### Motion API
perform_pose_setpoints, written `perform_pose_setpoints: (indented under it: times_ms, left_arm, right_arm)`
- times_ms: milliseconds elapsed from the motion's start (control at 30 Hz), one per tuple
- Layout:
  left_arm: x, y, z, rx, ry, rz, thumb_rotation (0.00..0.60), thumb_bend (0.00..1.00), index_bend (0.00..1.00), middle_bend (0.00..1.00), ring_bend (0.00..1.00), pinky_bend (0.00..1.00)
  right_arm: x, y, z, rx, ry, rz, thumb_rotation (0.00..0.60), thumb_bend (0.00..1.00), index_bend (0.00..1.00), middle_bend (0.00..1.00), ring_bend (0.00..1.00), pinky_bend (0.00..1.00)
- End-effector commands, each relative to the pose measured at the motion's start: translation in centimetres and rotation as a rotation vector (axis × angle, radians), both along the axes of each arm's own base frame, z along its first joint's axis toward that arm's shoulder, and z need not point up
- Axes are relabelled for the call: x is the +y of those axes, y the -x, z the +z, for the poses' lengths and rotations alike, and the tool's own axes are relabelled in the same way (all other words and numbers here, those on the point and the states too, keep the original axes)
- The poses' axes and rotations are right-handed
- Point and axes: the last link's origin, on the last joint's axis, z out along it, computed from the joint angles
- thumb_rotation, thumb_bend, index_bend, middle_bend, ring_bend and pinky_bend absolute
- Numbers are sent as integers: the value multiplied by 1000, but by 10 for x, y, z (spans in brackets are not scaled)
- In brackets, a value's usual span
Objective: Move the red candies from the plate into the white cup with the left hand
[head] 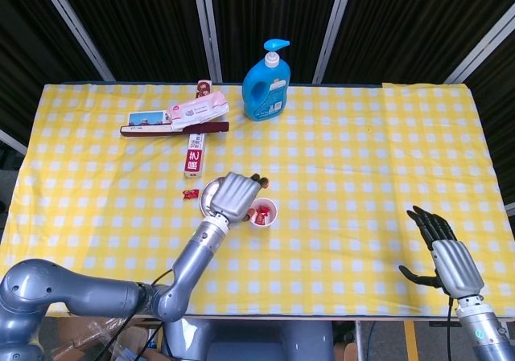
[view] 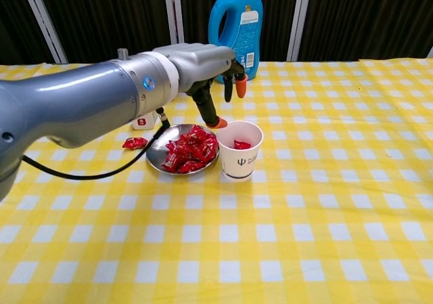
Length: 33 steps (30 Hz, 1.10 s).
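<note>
Chest view: we are hovering the left hand empty, fingers spread, beside the white cup
We are risking toppling it when reaching for the red candies

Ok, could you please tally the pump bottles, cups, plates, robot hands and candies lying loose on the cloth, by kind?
Blue pump bottle: 1
White cup: 1
Metal plate: 1
Loose candy on the cloth: 1
Hands: 2, the left hand and the right hand
Total: 6
</note>
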Motion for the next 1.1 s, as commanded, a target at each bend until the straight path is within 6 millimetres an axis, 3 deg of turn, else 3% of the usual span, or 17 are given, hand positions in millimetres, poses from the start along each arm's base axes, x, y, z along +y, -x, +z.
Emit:
perform_pose_setpoints:
  times_ms: [33,267,533,767,1100]
  left_arm:
    - [5,14,10,10,-16,32,600,298,300,324,877,934]
    - [10,52,13,144,1,97,600,211,222,258,878,933]
    - [12,70,1,255,42,109,600,201,214,242,878,933]
    - [15,77,-11,279,47,132,600,201,216,239,879,933]
    - [17,68,-29,251,55,123,600,201,243,246,878,933]
  right_arm:
    - [0,0,0,0,0,2,600,277,0,0,0,0]
    - [0,0,-1,3,-1,3,600,277,0,0,0,0]
    - [0,0,-1,2,-1,-2,600,277,0,0,0,0]
    - [-1,0,-1,0,-4,-2,600,277,0,0,0,0]
    - [-1,0,0,-6,-4,-6,600,277,0,0,0,0]
